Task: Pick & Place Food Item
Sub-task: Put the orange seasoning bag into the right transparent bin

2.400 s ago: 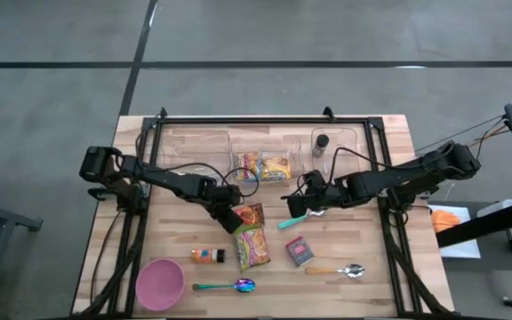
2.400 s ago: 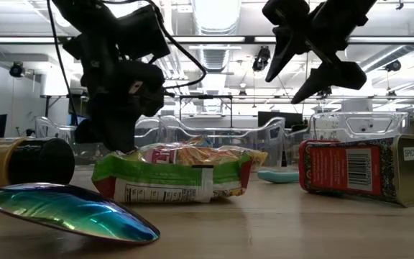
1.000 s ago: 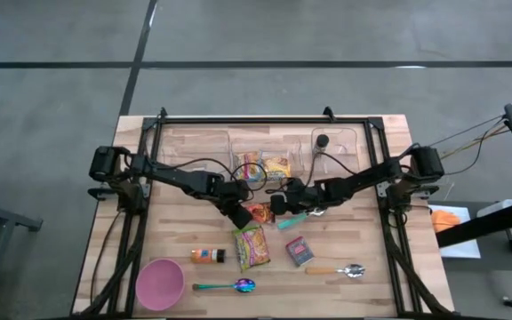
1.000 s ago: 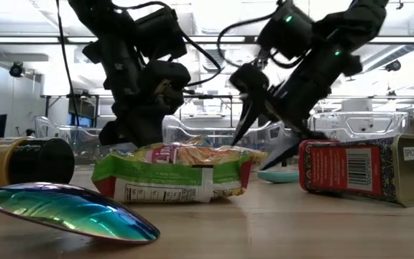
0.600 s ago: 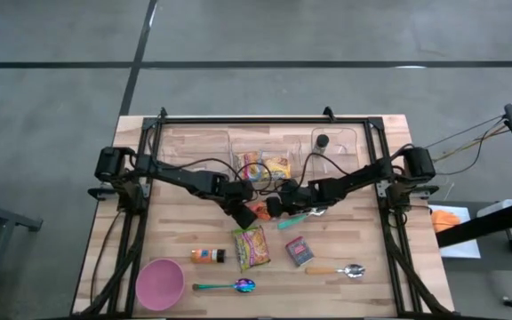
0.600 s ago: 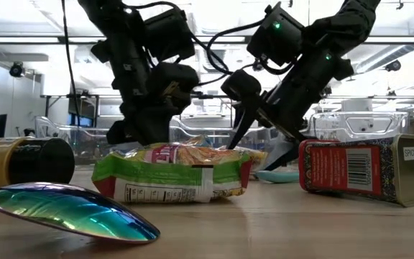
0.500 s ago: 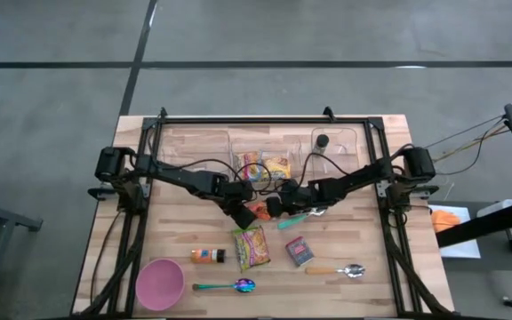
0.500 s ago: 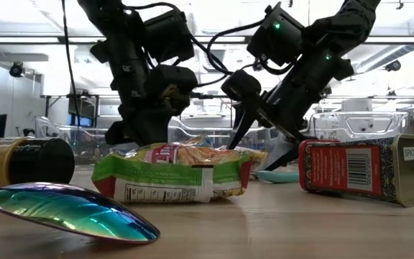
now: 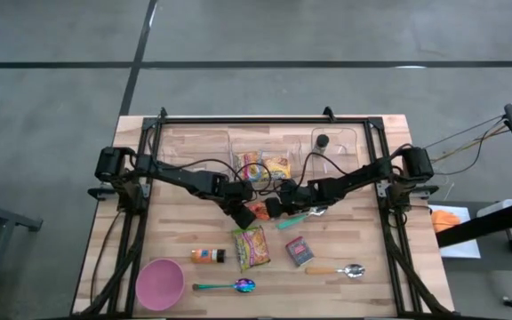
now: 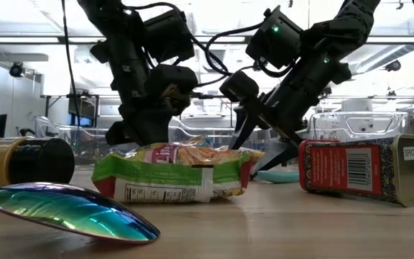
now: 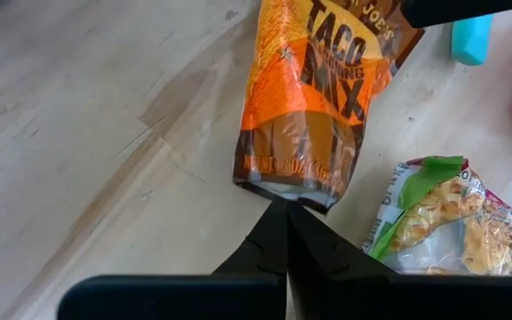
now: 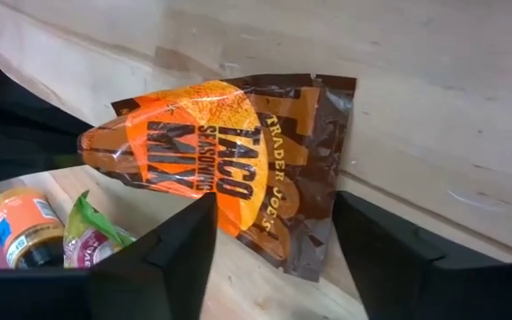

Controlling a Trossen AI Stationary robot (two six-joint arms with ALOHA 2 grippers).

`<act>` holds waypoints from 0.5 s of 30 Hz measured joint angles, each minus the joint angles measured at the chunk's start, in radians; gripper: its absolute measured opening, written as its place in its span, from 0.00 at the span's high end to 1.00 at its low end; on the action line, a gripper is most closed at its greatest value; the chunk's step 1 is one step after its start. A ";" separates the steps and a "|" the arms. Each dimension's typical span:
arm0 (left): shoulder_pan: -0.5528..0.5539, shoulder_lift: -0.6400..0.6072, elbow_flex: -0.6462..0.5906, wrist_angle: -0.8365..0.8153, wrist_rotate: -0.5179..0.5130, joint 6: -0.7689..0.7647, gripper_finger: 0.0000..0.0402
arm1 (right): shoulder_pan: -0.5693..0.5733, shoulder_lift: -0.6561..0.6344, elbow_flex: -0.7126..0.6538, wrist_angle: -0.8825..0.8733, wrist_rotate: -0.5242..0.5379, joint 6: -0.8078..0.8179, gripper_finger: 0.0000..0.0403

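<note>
Both arms are meeting over the taco seasoning packet [image 12: 229, 169], which is lying flat on the table [image 9: 176, 169] near its middle, just in front of the clear bins [image 9: 296, 147]. The left gripper [image 11: 284, 206] is pinching the packet's near end with its fingers fully together, while the right gripper [image 12: 274, 258] is straddling the far end, its fingers [image 12: 167, 253] standing apart on either side and not yet touching the foil. The step in hand looks like a handover, or a two-armed grasp, before any lifting. The next move probably calls for the right fingers clamping squarely on the seam without crumpling it. Around them are lying one noodle packet [image 9: 252, 247], one black-lidded jar [image 9: 207, 256], one red tin [image 9: 300, 252], one pink bowl [image 9: 159, 283], two spoons [image 9: 225, 286] [image 9: 336, 269] and one teal item [image 9: 293, 220]
</note>
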 joint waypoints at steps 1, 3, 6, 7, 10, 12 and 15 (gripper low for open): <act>0.000 0.000 0.000 0.002 0.000 0.000 1.00 | 0.000 0.000 0.000 0.001 -0.001 -0.001 0.49; 0.000 0.000 0.000 0.002 0.000 0.000 1.00 | 0.000 0.000 0.000 0.006 -0.003 -0.004 0.54; 0.000 0.000 0.000 0.002 -0.001 0.000 1.00 | 0.000 0.000 0.000 0.009 -0.005 -0.010 0.59; 0.000 0.000 0.000 0.003 -0.001 0.000 1.00 | 0.000 0.000 0.000 0.010 -0.009 -0.011 0.61; 0.000 0.003 -0.001 0.014 -0.001 0.000 1.00 | -0.001 0.012 0.000 0.033 -0.020 -0.011 0.65; 0.001 0.003 -0.001 0.018 -0.003 0.000 1.00 | -0.001 0.034 0.000 0.058 -0.040 -0.004 0.66; 0.001 0.003 -0.001 0.023 -0.003 0.000 1.00 | -0.002 0.061 0.000 0.111 -0.066 0.004 0.66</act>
